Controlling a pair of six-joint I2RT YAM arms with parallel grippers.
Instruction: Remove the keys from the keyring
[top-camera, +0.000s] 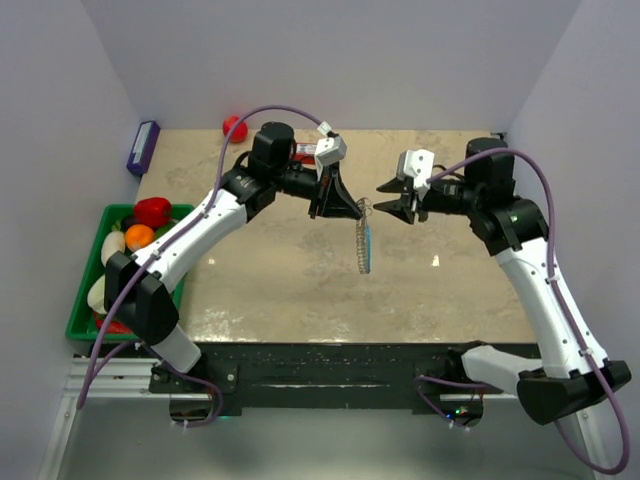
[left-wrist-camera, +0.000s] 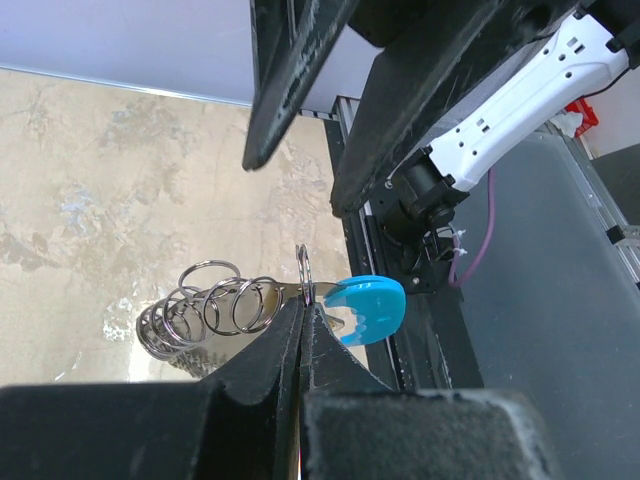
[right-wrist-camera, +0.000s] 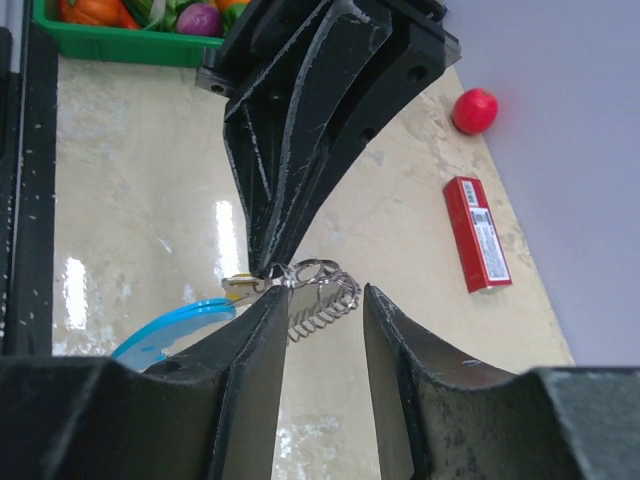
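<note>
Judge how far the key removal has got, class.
Done: the left gripper is shut on the keyring, holding it up so it dangles. In hand: the open right gripper has its fingers just short of the hanging rings, gripping nothing. Left: the brass key is not yet off the ring.

**Keyring hung above the tabletop's middle**

The keyring (top-camera: 365, 245) hangs from the left gripper (top-camera: 357, 211) above the middle of the tabletop (top-camera: 450, 290), with the key (right-wrist-camera: 238, 286) at its top end. The right gripper (top-camera: 381, 197) is just right of it. A ball (top-camera: 234, 128) lies at the far edge, left of centre, with a box (right-wrist-camera: 477, 232) to its right. A crate (top-camera: 85, 300) sits off the left edge.
</note>
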